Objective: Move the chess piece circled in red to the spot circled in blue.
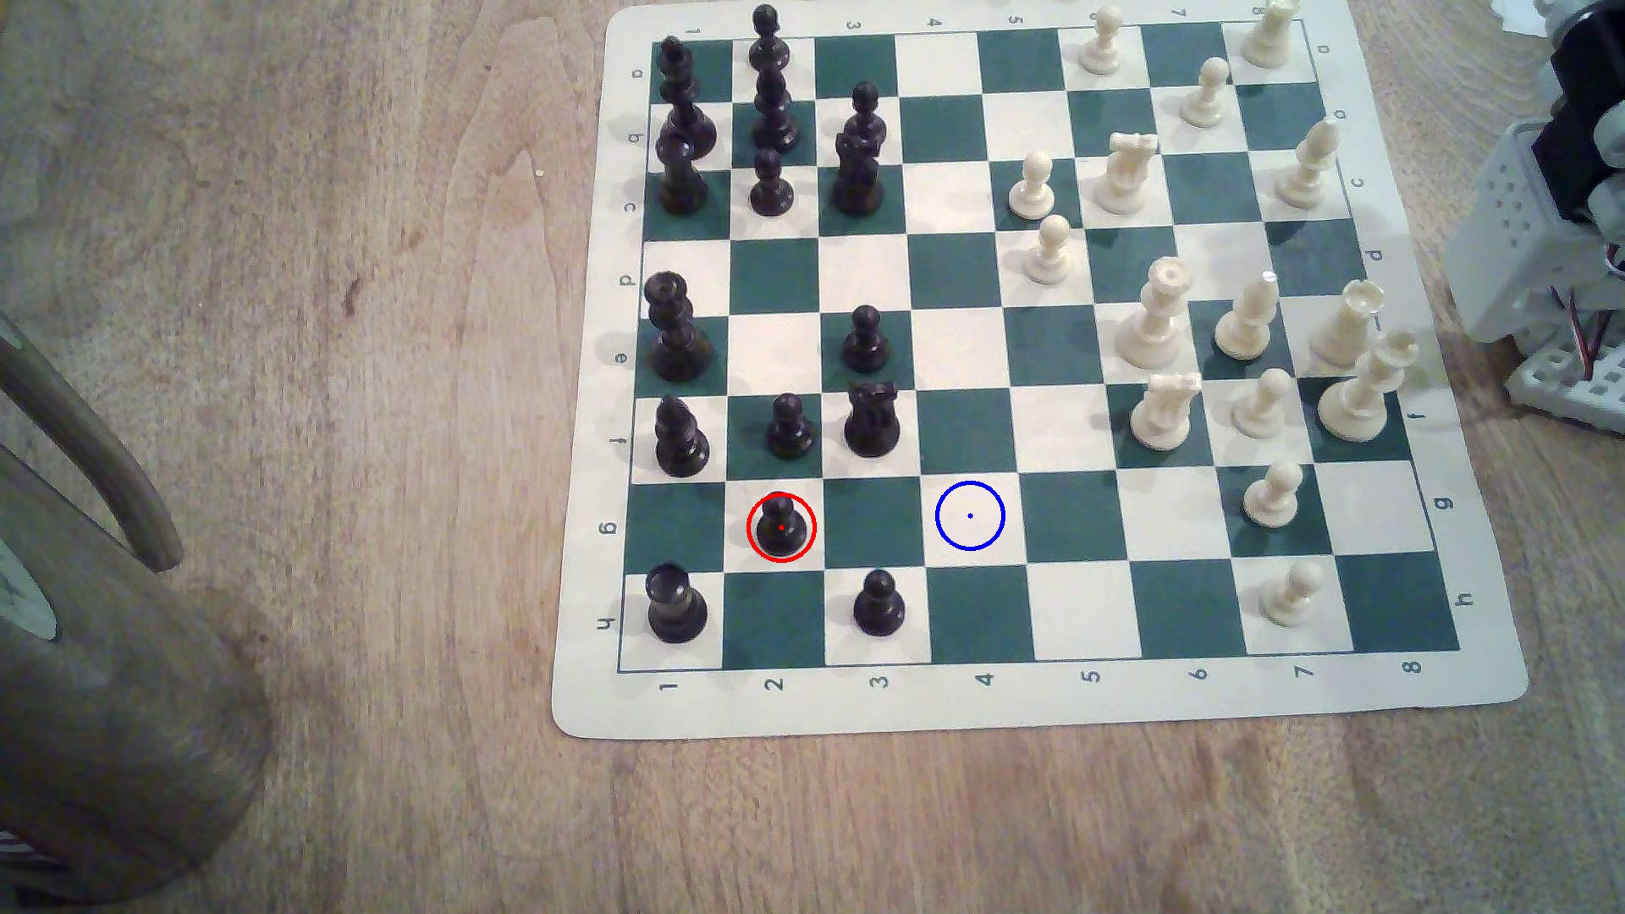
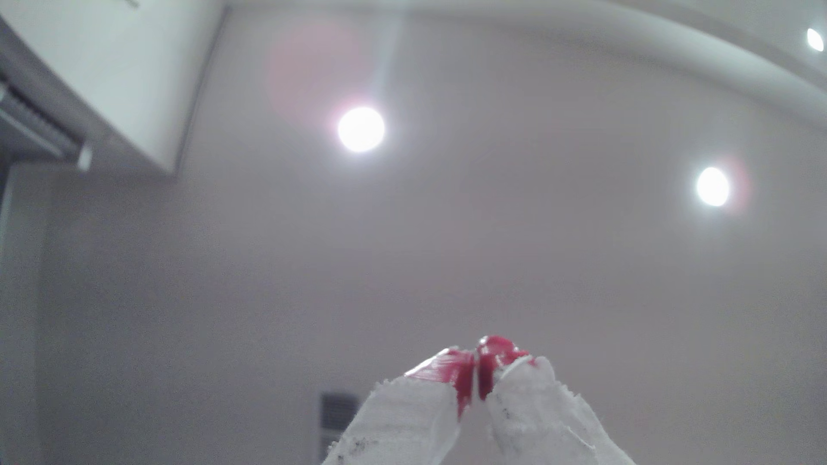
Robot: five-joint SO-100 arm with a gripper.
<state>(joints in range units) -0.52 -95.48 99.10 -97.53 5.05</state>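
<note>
1. Take the knight (image 1: 871, 420) as your landmark: the pawn (image 1: 781, 525) stands one row nearer the exterior camera and one file toward the exterior view's left, upright on a cream square inside the red ring
2. The spot (image 1: 970, 516) is in that same row as the pawn, one file to the exterior view's right of the knight, with a single green square between pawn and spot; it is a bare cream square with a thin blue ring and centre dot
3. The relation your move turns on: the arm (image 1: 1556, 220) sits off the board's (image 1: 1038, 703) edge at the exterior view's right, so from it the pawn lies far across the board, beyond the cream pieces and beyond the spot. You'd reach over the spot to get to the pawn, then bring it back toward the arm along the row
4. The gripper (image 2: 476, 380) points up at the ceiling in the wrist view; its red-tipped fingers (image 2: 461, 375), wrapped in frayed white tape, meet with only a thin line between them and nothing held
5. The pawn is glossy, short, ball-headed, with a flared round base and a vertical long axis; I'd judge the neck under the ball the best place to pinch
6. A second black pawn (image 1: 789, 425) stands just beside the knight in the next row, so come down straight
</note>
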